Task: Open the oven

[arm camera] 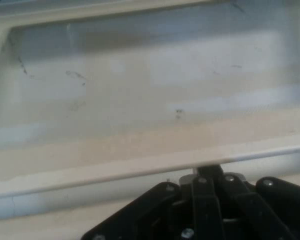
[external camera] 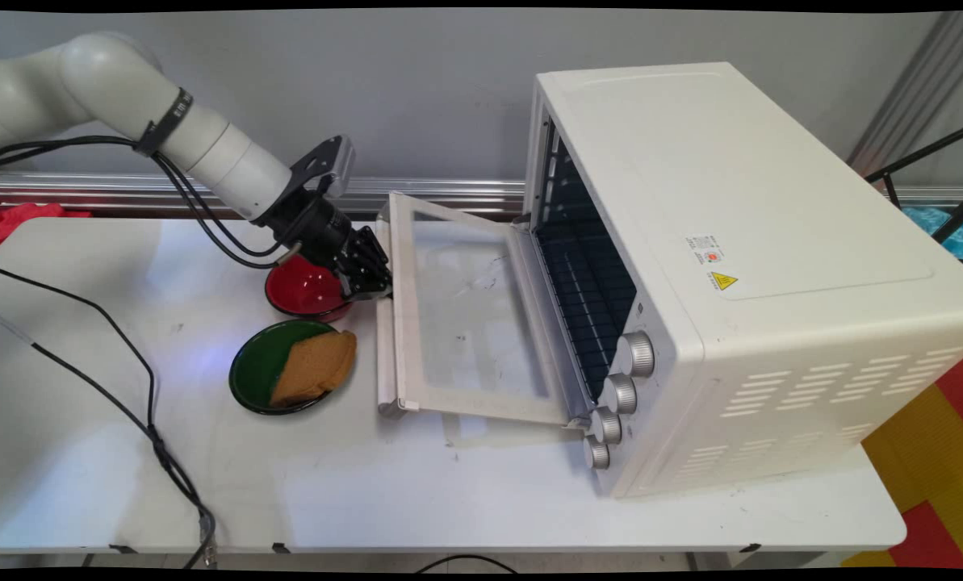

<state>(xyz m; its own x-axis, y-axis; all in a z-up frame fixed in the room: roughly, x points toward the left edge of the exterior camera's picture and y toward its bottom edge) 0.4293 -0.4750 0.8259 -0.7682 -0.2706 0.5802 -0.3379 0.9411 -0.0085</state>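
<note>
The black hand [external camera: 370,282] is at the handle of the white toaster oven's [external camera: 739,274] open glass door [external camera: 465,311] — closed on it or not, I cannot tell. Only the main view shows the red bowl [external camera: 303,292] and green plate [external camera: 259,371] with brown bread [external camera: 316,367] beside the door; the hand view shows just glass [arm camera: 150,85].

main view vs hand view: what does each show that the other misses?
Main view only: the white toaster oven with its four knobs, the red bowl, the green plate carrying bread slices, and the arm's cables.
Hand view only: a close look at scuffs on the door's glass.
Both: the open oven door and the gripper at its handle edge.
</note>
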